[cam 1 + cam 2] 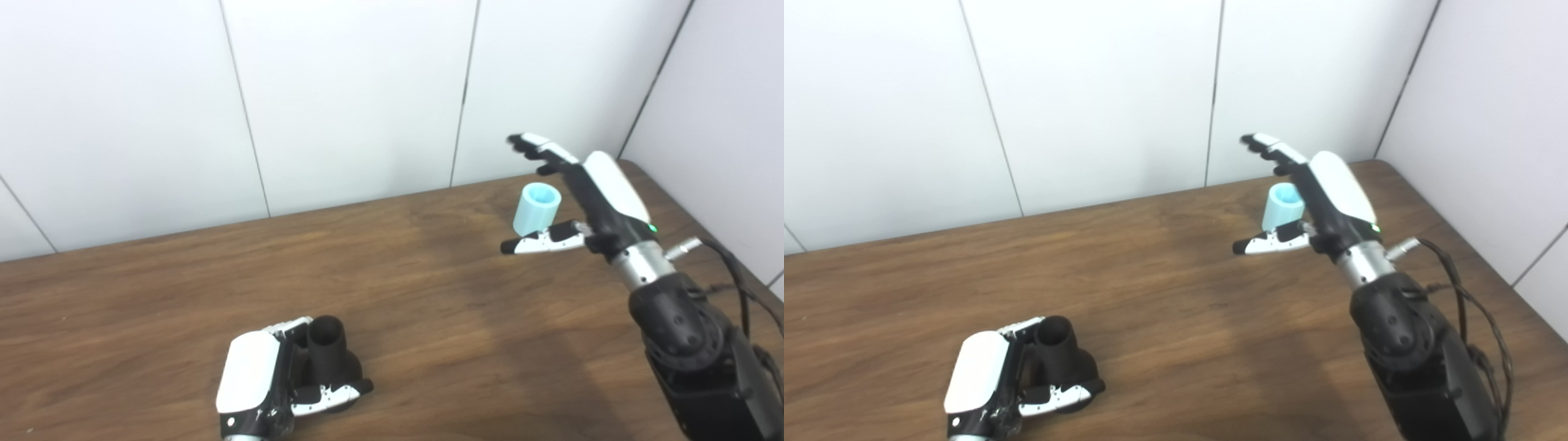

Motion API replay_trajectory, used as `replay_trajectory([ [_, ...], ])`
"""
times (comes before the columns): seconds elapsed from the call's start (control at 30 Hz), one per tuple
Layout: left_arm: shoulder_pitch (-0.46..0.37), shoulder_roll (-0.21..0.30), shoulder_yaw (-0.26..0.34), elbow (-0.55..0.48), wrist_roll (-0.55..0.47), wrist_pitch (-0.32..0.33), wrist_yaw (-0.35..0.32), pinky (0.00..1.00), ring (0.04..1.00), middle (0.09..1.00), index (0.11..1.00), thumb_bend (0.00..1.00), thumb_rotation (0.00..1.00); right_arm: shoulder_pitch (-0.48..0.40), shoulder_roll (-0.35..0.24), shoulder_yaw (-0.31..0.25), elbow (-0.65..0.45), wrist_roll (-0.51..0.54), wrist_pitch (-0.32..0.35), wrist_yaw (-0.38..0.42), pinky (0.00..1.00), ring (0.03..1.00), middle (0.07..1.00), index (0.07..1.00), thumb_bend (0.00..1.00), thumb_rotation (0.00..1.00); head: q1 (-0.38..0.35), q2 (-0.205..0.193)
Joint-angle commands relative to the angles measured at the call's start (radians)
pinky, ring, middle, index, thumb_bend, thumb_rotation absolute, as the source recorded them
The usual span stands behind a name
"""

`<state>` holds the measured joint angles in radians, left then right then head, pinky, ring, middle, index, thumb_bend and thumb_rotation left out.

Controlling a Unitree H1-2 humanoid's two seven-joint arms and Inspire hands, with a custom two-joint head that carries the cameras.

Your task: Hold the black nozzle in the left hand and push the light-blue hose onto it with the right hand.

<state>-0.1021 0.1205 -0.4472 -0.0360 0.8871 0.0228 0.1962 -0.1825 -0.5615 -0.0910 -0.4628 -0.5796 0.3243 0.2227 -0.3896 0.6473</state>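
Note:
The black nozzle stands upright near the table's front, its open tube end pointing up. My left hand is wrapped around it from the left, thumb across its base. The light-blue hose, a short upright cylinder, stands on the table at the back right. My right hand is open beside it, fingers stretched above and behind the hose and thumb reaching out in front of it, not gripping it.
The brown wooden table ends at white wall panels behind and on the right. A cable trails from my right forearm near the table's right edge.

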Motion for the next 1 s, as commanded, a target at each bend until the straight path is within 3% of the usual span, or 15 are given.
replay_trajectory([
  [0.0, 0.019, 0.025, 0.005, 0.044, 0.001, -0.003, -0.017, 0.60, 0.558, 0.456, 0.506, 0.52, 0.00, -0.053, -0.058, 0.003, 0.017, -0.059, 0.004, 0.015, 0.77, 0.907, 0.872, 0.842, 0.86, 0.07, -0.012, -0.001],
  [0.17, 0.028, 0.033, 0.013, 0.036, -0.012, -0.005, -0.029, 0.60, 0.558, 0.455, 0.509, 0.52, 0.00, -0.129, -0.150, 0.076, 0.146, -0.190, 0.028, 0.093, 0.90, 0.943, 0.882, 0.822, 0.90, 0.09, -0.045, -0.002],
  [0.3, 0.034, 0.038, 0.021, 0.032, -0.021, -0.009, -0.034, 0.61, 0.563, 0.463, 0.504, 0.52, 0.00, -0.185, -0.185, 0.143, 0.212, -0.280, 0.064, 0.176, 0.88, 0.949, 0.900, 0.837, 0.89, 0.14, -0.058, 0.002],
  [0.43, 0.040, 0.041, 0.025, 0.032, -0.022, -0.010, -0.038, 0.61, 0.561, 0.458, 0.506, 0.52, 0.00, -0.258, -0.180, 0.191, 0.322, -0.321, 0.090, 0.225, 0.87, 0.945, 0.899, 0.839, 0.90, 0.14, -0.060, 0.004],
  [0.73, 0.063, 0.048, 0.039, 0.009, -0.028, -0.013, -0.047, 0.61, 0.556, 0.433, 0.513, 0.52, 0.00, -0.408, -0.146, 0.272, 0.661, -0.324, 0.057, 0.166, 0.84, 0.936, 0.886, 0.829, 0.88, 0.13, -0.070, 0.003],
  [0.87, 0.073, 0.051, 0.043, -0.006, -0.025, -0.003, -0.065, 0.61, 0.557, 0.431, 0.514, 0.52, 0.00, -0.447, -0.132, 0.285, 0.759, -0.301, 0.029, 0.112, 0.72, 0.864, 0.867, 0.818, 0.89, 0.11, -0.070, 0.005],
  [0.97, 0.079, 0.051, 0.047, -0.017, -0.022, 0.005, -0.079, 0.61, 0.566, 0.445, 0.512, 0.52, 0.00, -0.469, -0.121, 0.293, 0.805, -0.294, 0.026, 0.087, 0.69, 0.875, 0.869, 0.817, 0.89, 0.11, -0.066, 0.010],
])
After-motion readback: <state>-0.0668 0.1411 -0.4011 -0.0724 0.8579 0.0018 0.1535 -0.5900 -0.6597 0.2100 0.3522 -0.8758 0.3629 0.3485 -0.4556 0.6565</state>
